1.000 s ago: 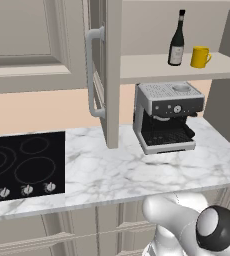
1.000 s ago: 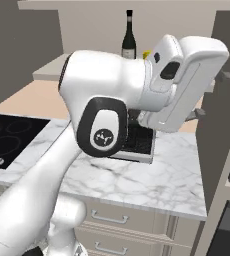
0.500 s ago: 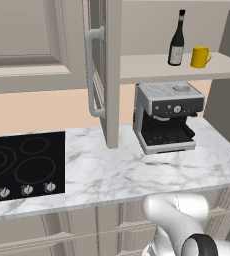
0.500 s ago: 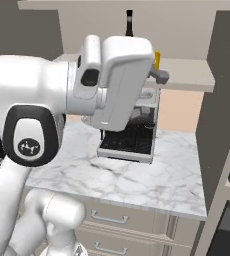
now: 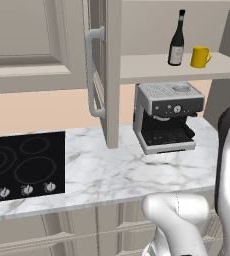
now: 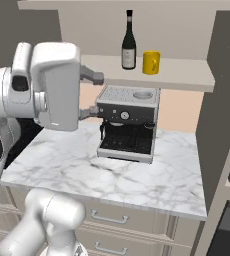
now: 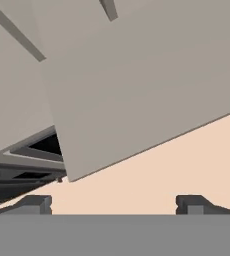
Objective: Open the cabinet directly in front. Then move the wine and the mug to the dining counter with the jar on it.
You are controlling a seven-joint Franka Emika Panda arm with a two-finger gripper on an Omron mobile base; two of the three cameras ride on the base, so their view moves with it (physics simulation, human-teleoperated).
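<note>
The cabinet's left door [image 5: 112,75] stands swung open, edge-on, with its curved silver handle [image 5: 92,75]. On the open shelf [image 6: 177,75] the dark wine [image 6: 129,42] [image 5: 177,40] stands upright, the yellow mug [image 6: 151,62] [image 5: 200,56] just right of it. My gripper [image 6: 93,96] hangs open and holds nothing, below shelf height, left of the coffee machine and pointing toward it. In the hand view the fingertips [image 7: 34,204] frame a beige panel and the peach wall. The dining counter and the jar are out of view.
A silver and black coffee machine [image 6: 127,122] [image 5: 167,117] sits on the marble counter [image 5: 112,175] under the shelf. A black cooktop [image 5: 22,165] lies to the left. A dark grey panel [image 6: 222,75] rises at the right. Drawers [image 6: 117,220] run below the counter.
The arm has swung left in the right base view, so the hand no longer covers the shelf, the wine and the mug. The gripper has stayed open.
</note>
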